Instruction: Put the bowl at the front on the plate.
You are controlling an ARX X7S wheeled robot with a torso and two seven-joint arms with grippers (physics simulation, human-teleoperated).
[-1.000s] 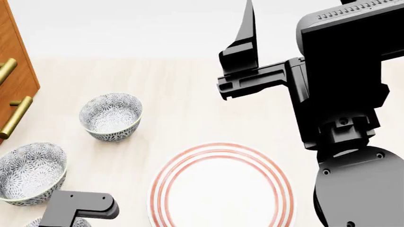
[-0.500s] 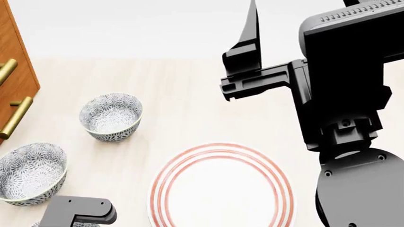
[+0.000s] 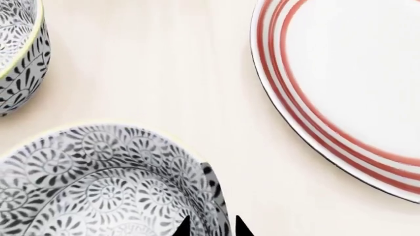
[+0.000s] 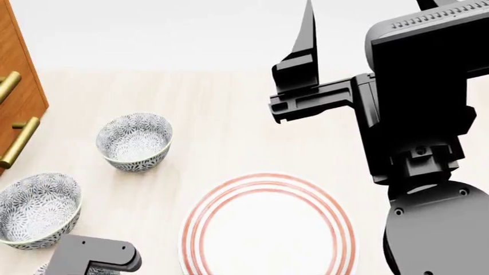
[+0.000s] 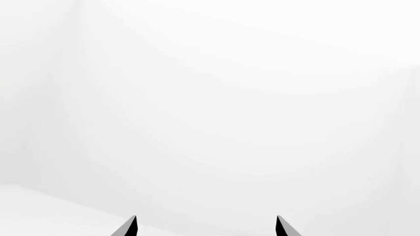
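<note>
Pale wood-grain tabletop under white walls; a brown cabinet with brass handles sits at the far left of my head view.

Plate, white with red rings, lies flat and bare near the front centre. Nothing is on it, so the placing is not done.

Three patterned bowls stand in a line down the left side. The rear bowl and the middle bowl are untouched, well apart from the plate. The bowl at the front is almost cut off by the bottom edge of the head view, mostly hidden under my left arm.

Left gripper: in the wrist view its two dark fingertips straddle the front bowl's rim on the side facing the plate, one inside and one outside. I judge them closed on the wall, or very nearly; actual contact is not resolvable. The bowl seems to rest on the table, not yet lifted.

Right gripper: raised high, aimed at blank wall, fingertips spread wide, holding nothing.

Status: grasp stage. Remaining: confirm pinch, lift, carry across the gap, set down on plate, release.
</note>
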